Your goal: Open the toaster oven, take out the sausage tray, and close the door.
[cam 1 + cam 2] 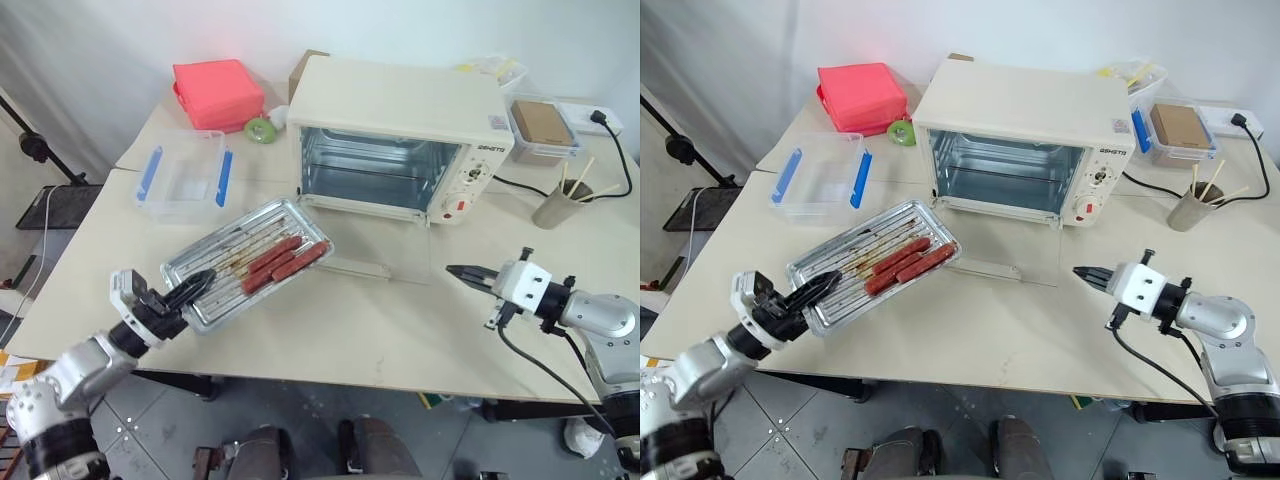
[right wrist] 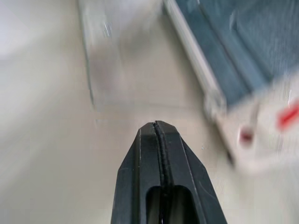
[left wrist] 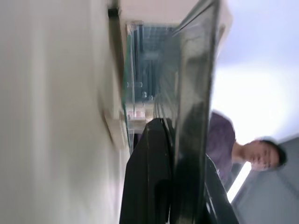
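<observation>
The cream toaster oven (image 1: 400,110) stands at the back of the table with its cavity showing. Its glass door (image 1: 385,255) lies folded down flat, the bar handle (image 1: 352,266) toward me. In front and to the left of the oven is the silver sausage tray (image 1: 215,262), carrying several red-brown sausages (image 1: 285,262). My left gripper (image 1: 195,285) is shut on the tray's near corner, and the tray rim runs between the black fingers (image 3: 149,177). My right gripper (image 1: 455,271) is shut and empty, just right of the door, with its tips (image 2: 156,126) pressed together.
A clear plastic box with blue clips (image 1: 183,178) sits behind the tray. A red box (image 1: 217,93) and a green roll (image 1: 261,130) lie at the back left. A cup of sticks (image 1: 556,205), a lidded container (image 1: 540,128) and a cable are at the right. A person (image 3: 243,149) stands on my side of the table.
</observation>
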Motion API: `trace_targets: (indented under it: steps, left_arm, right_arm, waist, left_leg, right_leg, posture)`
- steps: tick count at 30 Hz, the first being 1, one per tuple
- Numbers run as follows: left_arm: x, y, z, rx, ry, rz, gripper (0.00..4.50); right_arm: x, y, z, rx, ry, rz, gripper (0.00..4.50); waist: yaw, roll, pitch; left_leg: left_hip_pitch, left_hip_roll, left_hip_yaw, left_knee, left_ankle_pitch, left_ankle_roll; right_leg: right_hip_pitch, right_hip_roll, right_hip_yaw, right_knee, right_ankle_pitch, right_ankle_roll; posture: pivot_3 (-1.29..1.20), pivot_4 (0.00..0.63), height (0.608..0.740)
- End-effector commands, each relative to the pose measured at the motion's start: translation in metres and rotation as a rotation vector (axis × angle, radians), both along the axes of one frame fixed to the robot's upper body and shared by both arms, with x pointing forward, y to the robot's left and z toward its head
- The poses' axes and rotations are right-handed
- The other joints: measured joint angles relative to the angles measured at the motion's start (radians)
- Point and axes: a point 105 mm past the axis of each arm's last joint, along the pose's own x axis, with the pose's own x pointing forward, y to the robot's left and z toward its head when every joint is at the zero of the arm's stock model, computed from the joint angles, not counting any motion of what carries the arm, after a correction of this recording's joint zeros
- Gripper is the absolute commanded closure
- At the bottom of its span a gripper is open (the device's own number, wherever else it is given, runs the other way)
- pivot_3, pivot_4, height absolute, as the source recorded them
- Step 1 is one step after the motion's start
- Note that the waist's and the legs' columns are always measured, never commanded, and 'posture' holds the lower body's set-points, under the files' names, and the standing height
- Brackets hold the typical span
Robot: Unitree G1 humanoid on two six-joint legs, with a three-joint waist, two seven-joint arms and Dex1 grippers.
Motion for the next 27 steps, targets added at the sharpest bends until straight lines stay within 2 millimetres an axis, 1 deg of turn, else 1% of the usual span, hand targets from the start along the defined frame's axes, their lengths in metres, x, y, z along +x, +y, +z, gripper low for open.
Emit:
trace_targets:
  steps: [1,3,4,5,9,12,16,18,21,25,27]
  left_arm:
    - [-0.009,0.01,0.012,-0.048,-0.076,0.135,4.5]
    - [-0.013,0.01,0.012,-0.082,-0.088,0.193,4.5]
    - [-0.015,0.011,0.011,-0.097,-0.088,0.223,4.5]
    - [-0.015,0.013,0.01,-0.107,-0.082,0.256,4.5]
    - [-0.015,0.025,0.013,-0.167,-0.09,0.384,4.5]
    - [-0.015,0.03,0.011,-0.178,-0.073,0.423,4.5]
    - [-0.018,0.029,0.006,-0.186,-0.057,0.423,4.5]
    - [-0.018,0.028,0.005,-0.182,-0.057,0.411,4.5]
    - [-0.02,0.026,0.004,-0.17,-0.058,0.39,4.5]
    - [-0.021,0.024,0.004,-0.154,-0.058,0.369,4.5]
    - [-0.023,0.018,0.008,-0.132,-0.076,0.341,4.5]
  right_arm:
    - [0.003,0.002,-0.011,0.062,0.069,0.015,4.49]
    - [0.005,0.006,-0.021,0.093,0.116,0.019,4.49]
    - [0.006,0.009,-0.024,0.116,0.132,0.021,4.49]
    - [0.008,0.012,-0.025,0.141,0.134,0.025,4.49]
    - [0.013,0.03,-0.021,0.241,0.152,0.068,4.49]
    - [0.017,0.041,-0.012,0.301,0.13,0.09,4.49]
    - [0.02,0.051,0.005,0.375,0.075,0.109,4.49]
    - [0.02,0.052,0.025,0.449,0.008,0.116,4.49]
    - [0.029,0.045,0.051,0.613,-0.049,0.044,4.49]
    - [0.03,0.041,0.067,0.699,-0.077,0.03,4.49]
    - [0.029,0.037,0.087,0.776,-0.115,0.034,4.49]
  waist:
    - [0.0,0.0,0.0]
    - [0.0,0.0,0.0]
    - [0.001,0.0,0.0]
    - [0.002,0.0,0.0]
    - [0.003,0.0,0.0]
    - [0.004,0.0,0.0]
    - [0.004,0.0,0.0]
    - [0.005,0.0,0.0]
    - [0.003,0.0,0.0]
    - [0.005,0.0,0.0]
    - [0.005,0.0,0.0]
  left_leg:
    - [0.001,0.0,0.0,0.0,0.0,0.0]
    - [0.008,0.0,0.0,-0.003,0.0,0.0]
    - [0.014,0.0,0.001,-0.006,0.0,0.0]
    - [0.015,0.0,0.0,-0.007,0.0,0.0]
    - [0.016,0.0,0.0,-0.007,0.0,0.0]
    - [0.015,0.0,0.0,-0.007,0.0,0.0]
    - [0.015,0.0,0.0,-0.008,-0.001,0.0]
    - [0.015,0.0,0.0,-0.009,-0.001,0.0]
    - [0.015,0.0,0.0,-0.009,-0.001,0.0]
    - [0.015,0.0,0.0,-0.01,-0.001,0.0]
    - [0.015,0.0,0.0,-0.011,-0.001,0.0]
  right_leg:
    - [0.001,0.0,0.0,0.0,0.0,0.0]
    - [0.009,0.001,0.0,-0.004,0.0,0.0]
    - [0.015,0.001,0.001,-0.007,0.0,-0.001]
    - [0.016,0.001,0.0,-0.008,0.0,-0.001]
    - [0.017,0.001,0.0,-0.009,0.0,-0.001]
    - [0.017,0.002,0.0,-0.01,0.0,-0.001]
    - [0.017,0.002,0.0,-0.011,0.0,-0.001]
    - [0.017,0.002,0.0,-0.011,0.0,-0.001]
    - [0.017,0.002,0.001,-0.011,0.0,-0.001]
    - [0.017,0.002,0.0,-0.012,0.0,-0.001]
    - [0.017,0.002,0.0,-0.014,0.0,-0.001]
  posture:
    - [0.0,0.15,0.74]
    - [0.0,0.15,0.74]
    - [0.0,0.15,0.74]
    - [0.0,0.15,0.74]
    - [0.0,0.15,0.74]
    - [0.0,0.15,0.74]
    - [0.0,0.15,0.74]
    - [0.0,0.15,0.74]
    - [0.0,0.15,0.74]
    - [0.0,0.15,0.74]
    - [0.0,0.15,0.74]
